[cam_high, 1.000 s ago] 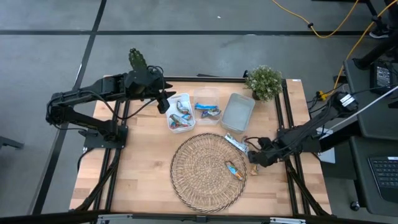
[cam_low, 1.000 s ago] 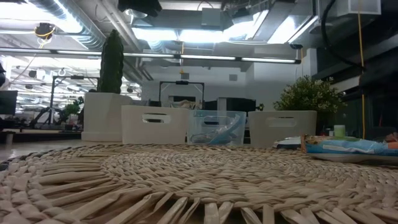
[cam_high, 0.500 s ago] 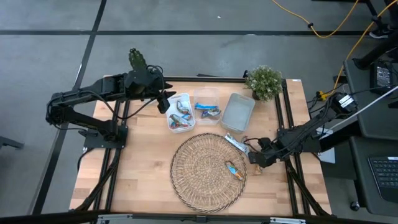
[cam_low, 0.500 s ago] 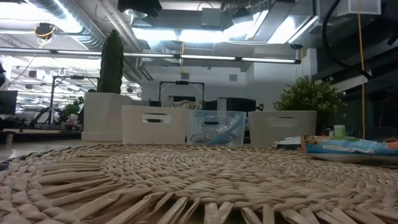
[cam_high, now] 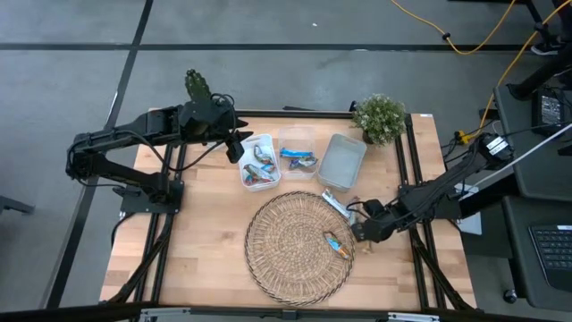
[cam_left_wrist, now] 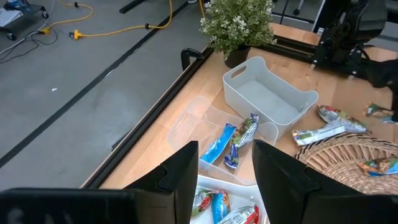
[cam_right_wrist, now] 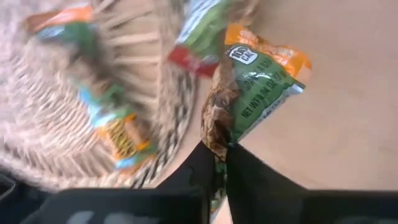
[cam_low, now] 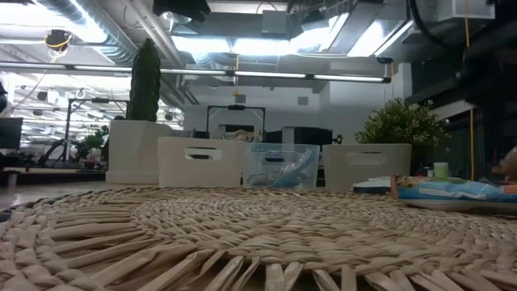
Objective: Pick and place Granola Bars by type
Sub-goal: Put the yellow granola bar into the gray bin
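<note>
My right gripper [cam_high: 360, 231] [cam_right_wrist: 215, 167] is low at the right edge of the woven mat [cam_high: 295, 246], shut on a granola bar in a green and orange wrapper [cam_right_wrist: 258, 81]. A silvery bar [cam_high: 336, 204] lies across the mat's far right rim, and an orange-and-blue bar [cam_high: 337, 245] lies on the mat. My left gripper [cam_high: 234, 145] [cam_left_wrist: 225, 163] hovers open over the tubs with nothing between its fingers. The white tub [cam_high: 258, 165] and the clear tub [cam_high: 298, 154] hold bars; the grey tub [cam_high: 342, 161] holds none. My right gripper pinches one crumpled end of the green and orange bar [cam_right_wrist: 216, 140] between its two fingers. The rest of the wrapper stretches away beyond the fingertips over the bare wood beside the mat. Whether the bar is clear of the table I cannot tell.
A small bushy plant [cam_high: 380, 116] stands at the far right corner and a cactus [cam_high: 197, 85] at the far left. The mat fills the middle near side. Bare wood lies left of the mat [cam_high: 197, 233].
My right gripper has shifted a little toward the table's left, closer to the mat's edge, and part of its arm now shows at the right edge of the low view. The bars on the mat have stayed put.
</note>
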